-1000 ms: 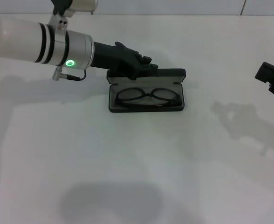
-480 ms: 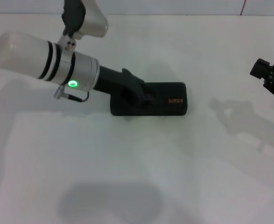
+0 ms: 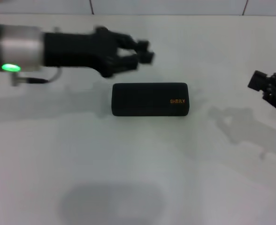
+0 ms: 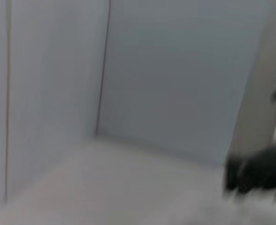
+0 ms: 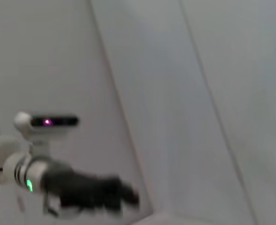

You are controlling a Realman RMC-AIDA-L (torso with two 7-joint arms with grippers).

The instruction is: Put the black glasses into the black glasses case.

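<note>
Case is lying shut on the white surface. Left hand is hovering behind it, seemingly open and empty. Right hand is sitting well apart; its grip cannot be told.

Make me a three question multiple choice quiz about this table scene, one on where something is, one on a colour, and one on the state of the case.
1. Where is the left end effector?
A. Above the table behind the case
B. Resting on the case lid
C. Out of view

2. What colour is the lettering on the case?
A. White
B. Orange
C. Green

3. How is the case?
A. Open
B. Closed
C. Tipped on end

Answers:
1 A, the left end effector hangs past the far edge of the black glasses case, apart from it.
2 B, the small print near the case's right end is orange.
3 B, the lid is down and flat, so the glasses cannot be seen.

The right end effector sits idle at the right edge.
</note>
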